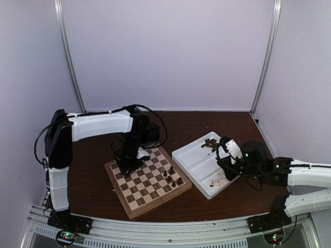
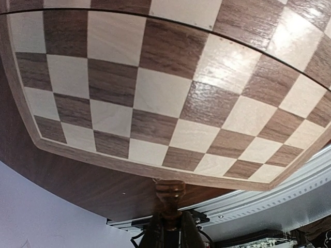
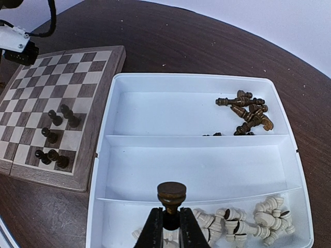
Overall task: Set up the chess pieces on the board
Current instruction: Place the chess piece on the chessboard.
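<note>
The board (image 1: 147, 182) lies at centre left, with several dark chess pieces (image 1: 171, 178) standing near its right edge. My left gripper (image 1: 128, 163) hangs over the board's far-left corner. In the left wrist view it (image 2: 169, 225) is shut on a dark brown piece (image 2: 169, 195), held just off the pale border of the board (image 2: 155, 88). My right gripper (image 1: 225, 159) is above the white tray (image 1: 189, 155). In the right wrist view it (image 3: 171, 223) is shut on a dark piece (image 3: 171, 194), base outward, over the tray (image 3: 98, 170).
In the tray, loose dark pieces (image 3: 245, 111) lie in the far compartment and cream pieces (image 3: 248, 219) in the near one. The board (image 3: 98, 77) lies left of the tray with several dark pieces (image 3: 54, 139) standing on it. Walls close in the table.
</note>
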### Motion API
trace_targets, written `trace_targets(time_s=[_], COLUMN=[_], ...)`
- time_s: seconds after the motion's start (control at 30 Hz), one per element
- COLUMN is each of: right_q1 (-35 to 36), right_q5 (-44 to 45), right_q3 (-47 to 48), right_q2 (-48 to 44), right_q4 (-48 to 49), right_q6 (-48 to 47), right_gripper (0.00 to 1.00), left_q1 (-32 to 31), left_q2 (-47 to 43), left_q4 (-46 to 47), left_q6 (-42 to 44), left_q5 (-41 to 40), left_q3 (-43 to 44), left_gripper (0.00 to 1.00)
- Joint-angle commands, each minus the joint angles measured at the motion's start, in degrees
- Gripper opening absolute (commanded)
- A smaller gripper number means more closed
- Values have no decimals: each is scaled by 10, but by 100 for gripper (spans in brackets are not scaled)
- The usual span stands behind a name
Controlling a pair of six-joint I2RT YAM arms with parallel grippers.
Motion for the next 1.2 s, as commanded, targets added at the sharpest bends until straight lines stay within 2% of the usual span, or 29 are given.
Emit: trace_targets(time_s=[0.0,0.27,0.87,1.17], right_q1=[-3,-3,-3,-3], right_q5=[30,42,44,46], right_q3=[-37,-63,-64,-64], right_q2=[-28,-60,-58,-56], right_q4=[53,71,74,73], right_q6=[-4,-3,0,1], right_gripper=[7,7,7,7], left_q1=[-5,-5,-6,-7], left_q2=[34,58,87,87], left_q4=[-19,-17,6,9], left_q6=[4,8,18,18], left_q5=[-11,-12,5,-6], left_q3=[10,9,-1,3], left_gripper=[0,0,0,16])
